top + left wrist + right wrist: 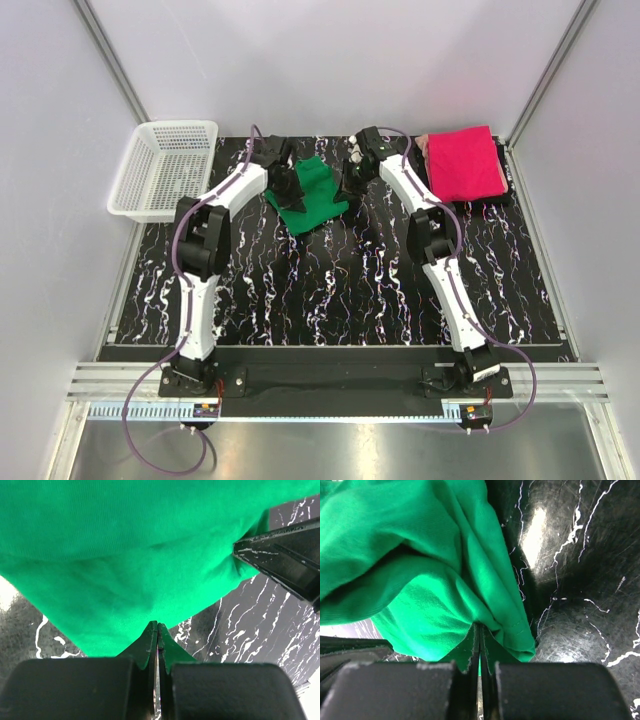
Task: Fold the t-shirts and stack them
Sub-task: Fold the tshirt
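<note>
The green t-shirt point(312, 200) lies bunched and partly folded at the back middle of the table. My left gripper point(287, 185) is at its left edge and my right gripper point(348, 185) at its right edge. Seen from the left wrist, the left gripper point(158, 626) is shut just above the green t-shirt point(140, 565), with nothing at its tips. In the right wrist view the right gripper point(480, 627) is shut on a fold of the green t-shirt point(420, 580), with cloth showing between the fingers. The pink t-shirt point(465, 163) lies folded at the back right.
A white mesh basket point(150, 200) stands at the back left, partly off the black marbled table point(330, 290). Grey walls close in the back and both sides. A dark edge point(490, 200) shows under the pink shirt. The right arm's finger point(285, 560) shows in the left wrist view.
</note>
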Action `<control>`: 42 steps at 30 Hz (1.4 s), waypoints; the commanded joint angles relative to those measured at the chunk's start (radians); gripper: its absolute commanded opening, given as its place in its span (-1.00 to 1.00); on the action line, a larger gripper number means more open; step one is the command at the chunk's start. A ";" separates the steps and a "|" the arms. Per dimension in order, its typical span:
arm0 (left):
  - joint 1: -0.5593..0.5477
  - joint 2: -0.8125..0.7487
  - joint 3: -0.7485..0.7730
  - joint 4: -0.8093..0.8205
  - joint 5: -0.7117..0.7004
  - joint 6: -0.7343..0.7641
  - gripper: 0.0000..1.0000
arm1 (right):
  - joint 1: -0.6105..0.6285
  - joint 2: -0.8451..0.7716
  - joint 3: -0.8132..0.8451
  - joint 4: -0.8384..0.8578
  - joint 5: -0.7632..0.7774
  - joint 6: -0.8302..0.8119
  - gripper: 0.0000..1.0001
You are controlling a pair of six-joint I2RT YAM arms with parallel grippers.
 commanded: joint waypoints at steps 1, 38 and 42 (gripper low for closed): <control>0.007 0.024 0.043 -0.014 -0.014 0.020 -1.00 | 0.012 -0.057 -0.063 -0.002 0.051 -0.043 -1.00; -0.148 -0.237 -0.434 0.031 -0.057 -0.006 -1.00 | 0.092 -0.573 -0.882 0.093 0.116 -0.065 -1.00; -0.177 -0.304 -0.509 0.035 -0.058 -0.006 -1.00 | 0.119 -0.683 -1.019 0.119 0.134 -0.040 -1.00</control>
